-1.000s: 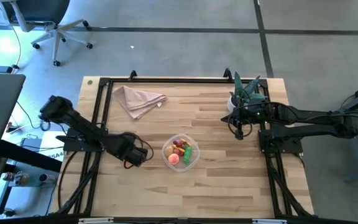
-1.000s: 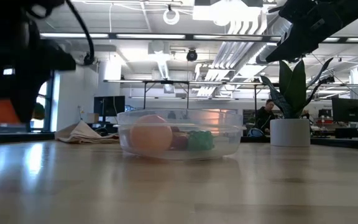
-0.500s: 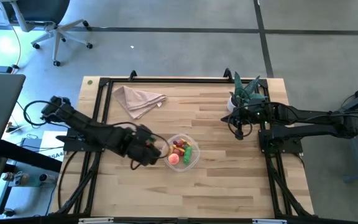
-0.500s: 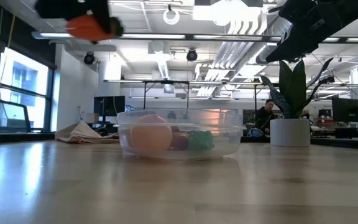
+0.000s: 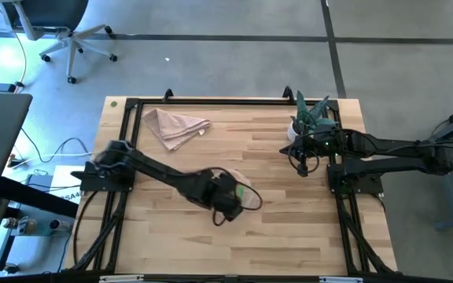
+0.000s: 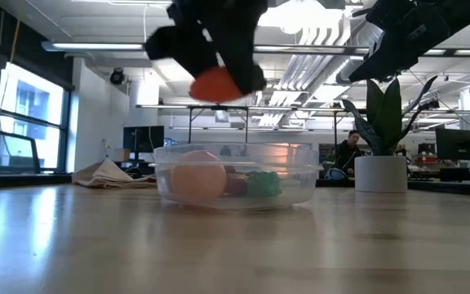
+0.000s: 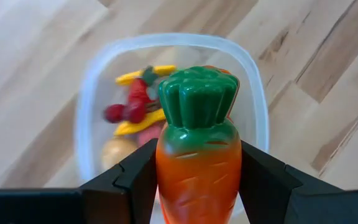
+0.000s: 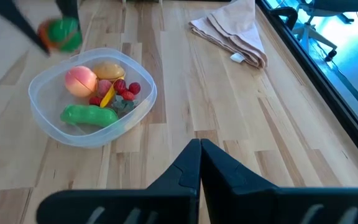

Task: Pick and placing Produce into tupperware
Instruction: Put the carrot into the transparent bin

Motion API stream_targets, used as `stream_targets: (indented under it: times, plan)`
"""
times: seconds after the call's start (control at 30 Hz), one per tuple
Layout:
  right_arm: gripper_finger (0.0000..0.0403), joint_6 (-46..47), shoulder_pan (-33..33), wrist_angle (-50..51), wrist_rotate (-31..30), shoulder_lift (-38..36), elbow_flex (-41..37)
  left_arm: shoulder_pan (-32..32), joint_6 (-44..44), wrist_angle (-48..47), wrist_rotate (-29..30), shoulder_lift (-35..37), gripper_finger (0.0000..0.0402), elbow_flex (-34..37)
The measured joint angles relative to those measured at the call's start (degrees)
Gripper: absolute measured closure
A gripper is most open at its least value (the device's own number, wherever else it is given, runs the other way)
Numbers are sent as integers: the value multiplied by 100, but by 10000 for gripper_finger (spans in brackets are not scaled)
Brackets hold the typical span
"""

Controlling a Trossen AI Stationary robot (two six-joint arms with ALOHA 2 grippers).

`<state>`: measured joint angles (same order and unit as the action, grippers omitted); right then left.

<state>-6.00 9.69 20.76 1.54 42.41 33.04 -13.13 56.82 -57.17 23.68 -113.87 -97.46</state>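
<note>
Looking past your left gripper (image 7: pixel 197 180), you see its two dark fingers (image 7: pixel 135 180) clamped on either side of the orange carrot (image 7: pixel 197 158), green top pointing away from the wrist. The carrot hangs in the air directly above the tupperware (image 7: pixel 253 106) — not in it, as the low view shows the orange body (image 6: pixel 215 84) held clear above the container's rim (image 6: pixel 235 149).

Below it, inside the clear round container, you have yellow pieces (image 7: pixel 135 76), small red fruits (image 7: pixel 126 111) and a tan potato (image 7: pixel 114 151). From the right wrist view the same contents read as a pink-orange round fruit (image 8: pixel 81 79), a green pepper (image 8: pixel 89 116) lying near the wall, red berries and a yellow sliver in the middle, with the tupperware (image 8: pixel 45 121) sitting flat on the wooden table (image 8: pixel 229 106).

In the high view your left arm reaches across the table's middle, its gripper (image 5: pixel 226 196) covering most of the tupperware (image 5: pixel 248 195); only a bit of the rim and some green shows beside it.

Farther off, your right gripper (image 5: pixel 302 161) waits over the right side of the table, well apart from the container, its fingers pressed together with nothing between them. Just beyond it stands the potted plant (image 5: pixel 311 118) — and at the far left lies the beige napkin (image 5: pixel 174 126).
</note>
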Motion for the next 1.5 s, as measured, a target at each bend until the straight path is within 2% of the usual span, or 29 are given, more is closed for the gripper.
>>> stream_targets:
  times: [0.27, 0.87, 1.1, 1.5]
  plan:
    - [403, 0, 2, -2, 0, 0, 0, 5, 25, 305, -76, -731, 221, -350]
    - [403, -1, 1, 1, -2, 0, -1, 337, 0, 845, -352, -828, 220, -93]
    - [403, 0, 0, 4, -1, 0, -1, 405, -2, 1215, -389, -1097, 220, -110]
    - [403, 0, 1, 70, 0, -4, 0, 461, 0, 1177, -511, -1103, 220, -101]
